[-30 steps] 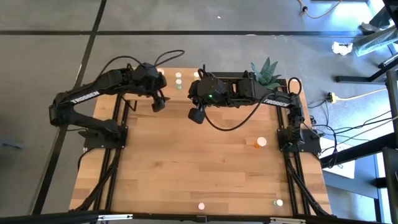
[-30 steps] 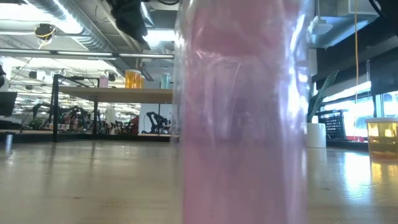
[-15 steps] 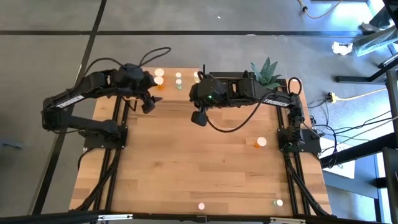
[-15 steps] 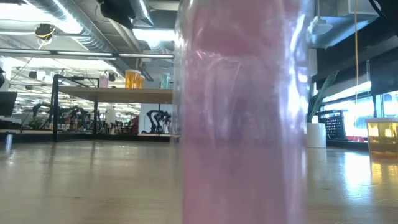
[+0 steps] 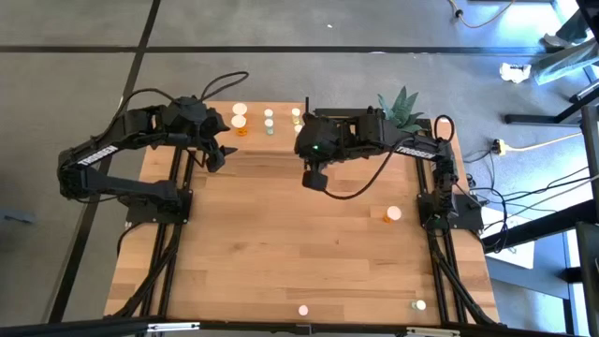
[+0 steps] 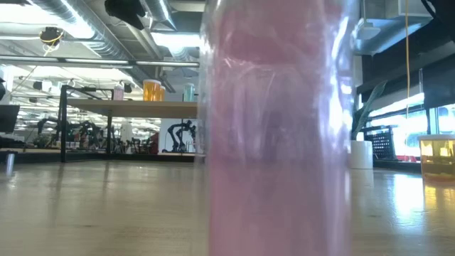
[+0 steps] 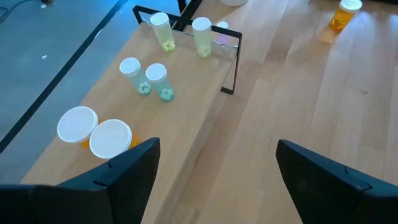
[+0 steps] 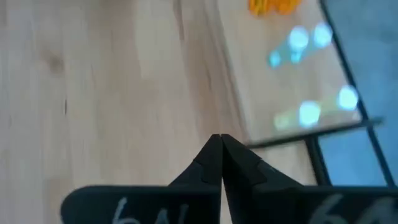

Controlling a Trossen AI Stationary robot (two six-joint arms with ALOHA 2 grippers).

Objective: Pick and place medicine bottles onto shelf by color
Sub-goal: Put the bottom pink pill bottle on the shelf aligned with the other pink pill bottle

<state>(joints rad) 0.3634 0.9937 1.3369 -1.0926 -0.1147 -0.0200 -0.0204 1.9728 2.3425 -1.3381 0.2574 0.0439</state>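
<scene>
High view shows us the shelf (image 5: 267,140) at the table's far edge, bottles already grouped there by color. Our left gripper (image 5: 213,157) hangs wide and empty beside it; our right gripper (image 5: 315,178) is pinched closed, empty. An orange bottle (image 5: 391,214) waits right.

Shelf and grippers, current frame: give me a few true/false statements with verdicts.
1. The right gripper is shut and holds nothing. True.
2. The left gripper is shut on a bottle. False: it is open and empty.
3. Two orange bottles with white caps stand side by side on the shelf. True.
4. The shelf holds no green bottles. False: two green bottles stand on it.
5. An orange bottle stands on the table off the shelf. True.
</scene>
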